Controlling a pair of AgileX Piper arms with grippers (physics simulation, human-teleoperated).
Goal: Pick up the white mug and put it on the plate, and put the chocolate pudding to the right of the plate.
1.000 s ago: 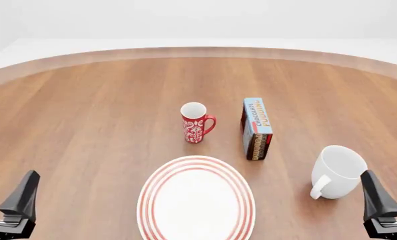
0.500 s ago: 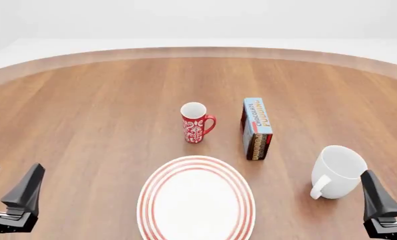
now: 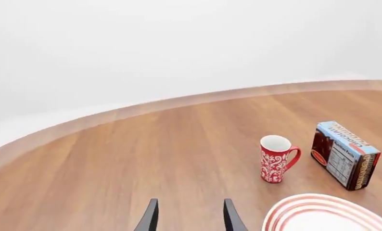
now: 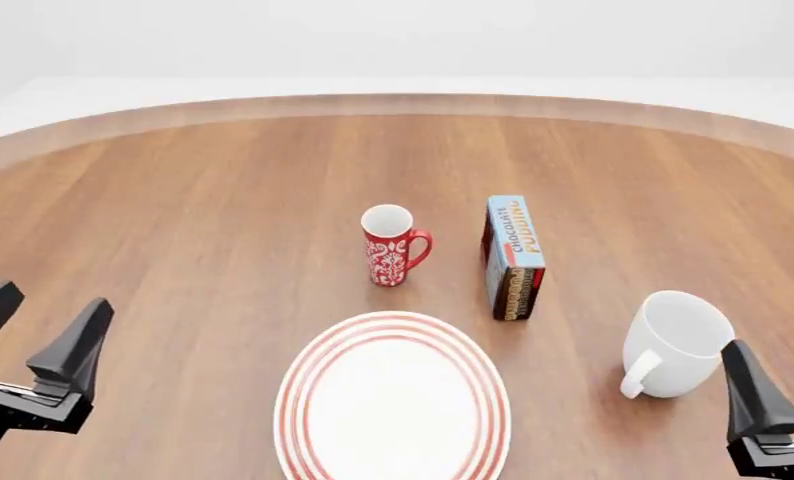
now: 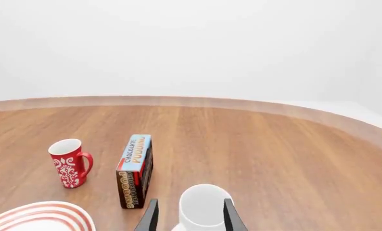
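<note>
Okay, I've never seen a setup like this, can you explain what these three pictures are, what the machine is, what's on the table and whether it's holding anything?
These are simulator renders of two robot arms at a wooden table. One picture comes from a fixed camera behind the arms; the other two come from cameras on each arm's wrist, looking along its fingers. The left hand is open and holds nothing. The right hand is open too, with the white mug just ahead of it. Nearer the middle stand a red mug and the chocolate pudding carton, with the plate in front of them.
</note>
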